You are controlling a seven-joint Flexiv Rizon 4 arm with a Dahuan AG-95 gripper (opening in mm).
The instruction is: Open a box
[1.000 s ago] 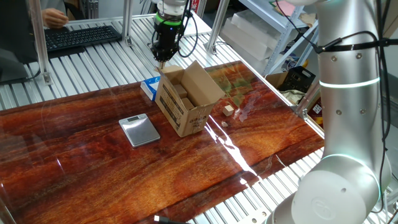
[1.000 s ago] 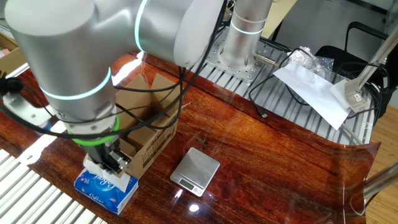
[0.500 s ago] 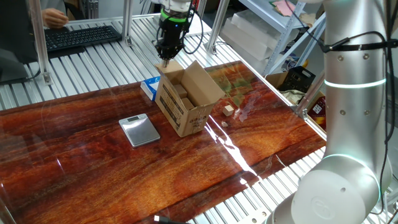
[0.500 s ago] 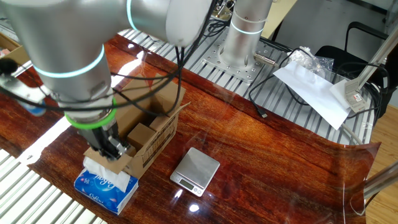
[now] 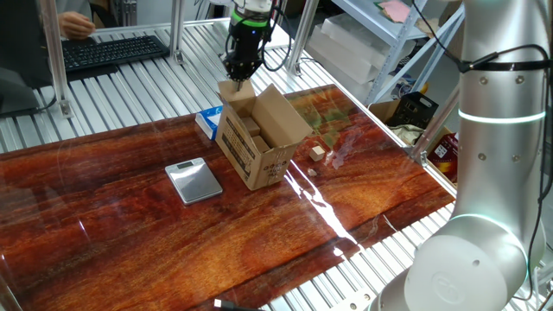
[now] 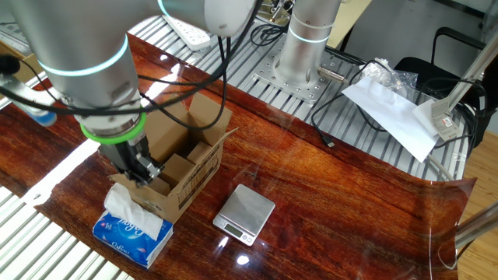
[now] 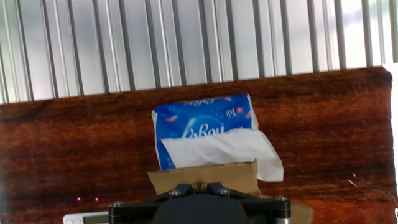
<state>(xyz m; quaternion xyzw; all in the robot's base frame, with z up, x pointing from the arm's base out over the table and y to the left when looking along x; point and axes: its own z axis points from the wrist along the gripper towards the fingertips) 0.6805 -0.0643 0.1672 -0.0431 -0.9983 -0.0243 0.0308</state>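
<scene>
The small brown corrugated cardboard box (image 5: 259, 136) w/ dark print on its side sits near the middle of the glossy reddish wood-grain worktop (image 5: 130, 233), top flaps up and interior showing a couple of brown blocks inside. The two-finger tool (image 5: 236, 79) on the silver arm is at the box's far end flap, fingers pinched on that raised cardboard flap (image 6: 159, 189); in the hand view the flap's brown edge (image 7: 202, 175) sits right at the black finger base, so tool reads as closed on the flap. In the other fixed view the tool (image 6: 142, 171) is low by the box's (image 6: 183, 167) near end, over the flat blue-and-white tissue packet (image 6: 131, 228). That packet lies just beside the box, touching or nearly so, w/ white tissue sticking out the top; hand view shows it (image 7: 202, 121) directly beyond the flap, then bare worktop, then ribbed metal slats (image 7: 186, 43). A flat silver square scale (image 5: 193, 180) lies on the worktop near the box's printed side, apart from it; also seen (image 6: 243, 212) in the other fixed view. A small tan cube (image 5: 319, 153) sits on the worktop on the box's other side, apart from it. A black keyboard (image 5: 112, 49) rests on the slats in the background, a person's hand at its end.
</scene>
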